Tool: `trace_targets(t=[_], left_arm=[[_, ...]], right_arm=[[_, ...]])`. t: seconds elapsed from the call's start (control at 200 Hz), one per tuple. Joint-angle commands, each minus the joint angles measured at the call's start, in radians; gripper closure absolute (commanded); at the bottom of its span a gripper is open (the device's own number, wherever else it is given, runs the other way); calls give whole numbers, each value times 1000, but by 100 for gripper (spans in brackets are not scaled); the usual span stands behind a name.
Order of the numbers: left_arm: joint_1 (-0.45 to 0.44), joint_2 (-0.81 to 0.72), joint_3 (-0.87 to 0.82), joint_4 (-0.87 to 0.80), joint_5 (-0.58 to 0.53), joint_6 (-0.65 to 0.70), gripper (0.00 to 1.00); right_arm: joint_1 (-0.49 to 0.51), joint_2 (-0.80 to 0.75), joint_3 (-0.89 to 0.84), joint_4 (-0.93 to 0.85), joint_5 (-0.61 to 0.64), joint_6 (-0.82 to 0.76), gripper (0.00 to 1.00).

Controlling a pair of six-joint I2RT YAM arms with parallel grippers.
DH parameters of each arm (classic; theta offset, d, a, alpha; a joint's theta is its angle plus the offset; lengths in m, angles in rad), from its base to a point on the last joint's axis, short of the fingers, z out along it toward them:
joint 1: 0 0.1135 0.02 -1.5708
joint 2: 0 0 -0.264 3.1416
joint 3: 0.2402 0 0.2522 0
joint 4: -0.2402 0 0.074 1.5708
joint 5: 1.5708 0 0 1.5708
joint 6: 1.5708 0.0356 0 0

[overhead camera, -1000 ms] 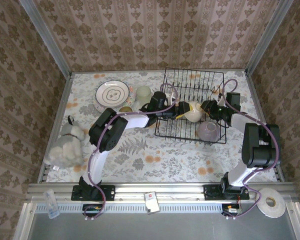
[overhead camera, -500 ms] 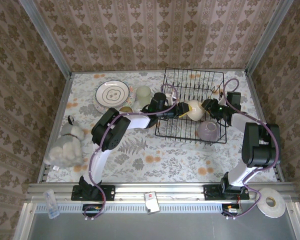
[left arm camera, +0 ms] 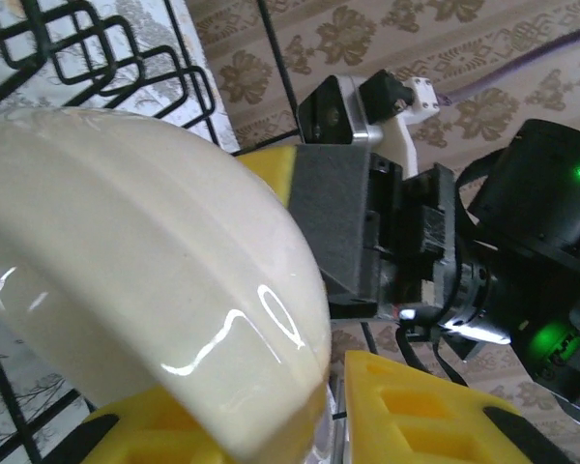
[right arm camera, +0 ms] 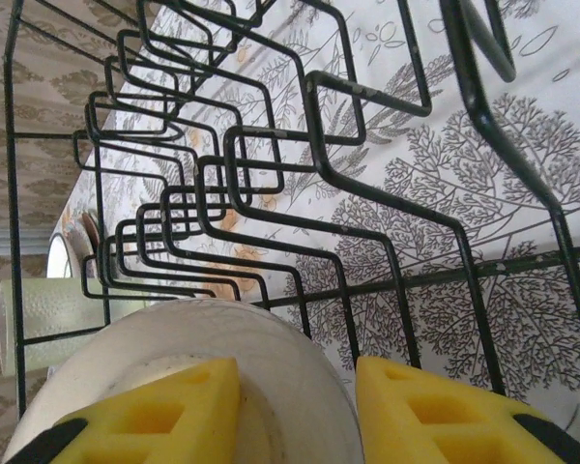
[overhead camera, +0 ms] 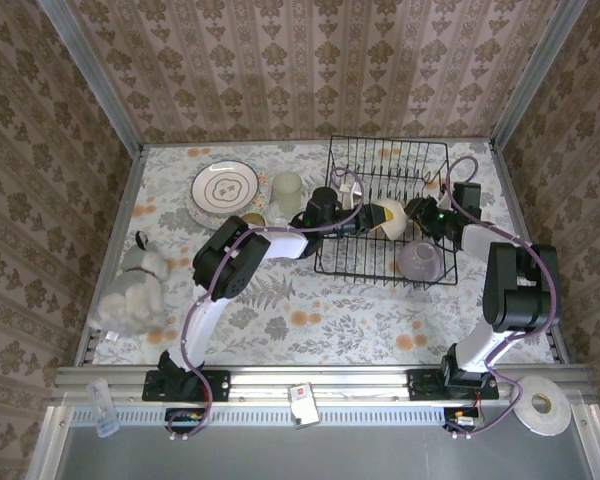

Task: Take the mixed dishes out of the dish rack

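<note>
While both arms are reaching into the dish rack [overhead camera: 380,278], the cream bowl [overhead camera: 388,220] is sitting inside it around mid-rack, tipped on its side afaict, right between the two grippers. The right gripper [right arm camera: 298,406] is at the bowl's base end, w/ its yellow pads part open and not around the foot ring. The left gripper [left arm camera: 280,425] is coming at it from the opposite side and straddling the rim, w/ the bowl wall running between its pads. Can't tell if it's actually clamping or just sitting around it tho. The lavender bowl [overhead camera: 420,260] is also lying in the rack, in the near right corner, looking mouth-down. Outside the rack, on the table [overhead camera: 310,320], the white plates [overhead camera: 224,187] are stacking up at the far left. The pale green glass [overhead camera: 286,188] is standing just beside them, and the small brown cup [overhead camera: 251,219] is sitting right in front of the glass.
</note>
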Motion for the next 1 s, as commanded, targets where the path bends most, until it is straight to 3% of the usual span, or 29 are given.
trace_targets(t=[0.0, 0.37, 0.73, 0.995], left_arm=[[-30, 57, 28, 102, 16, -21, 74], [-29, 61, 29, 107, -2, -28, 100], [-28, -30, 22, 32, 3, 55, 100], [-26, -124, 50, -60, 21, 175, 100]], right_arm=[[15, 54, -38, -223, 48, -31, 62], [16, 20, -27, -239, 56, -27, 62], [16, -6, 42, -294, 63, -46, 61], [16, -63, 101, -351, 90, -70, 53]])
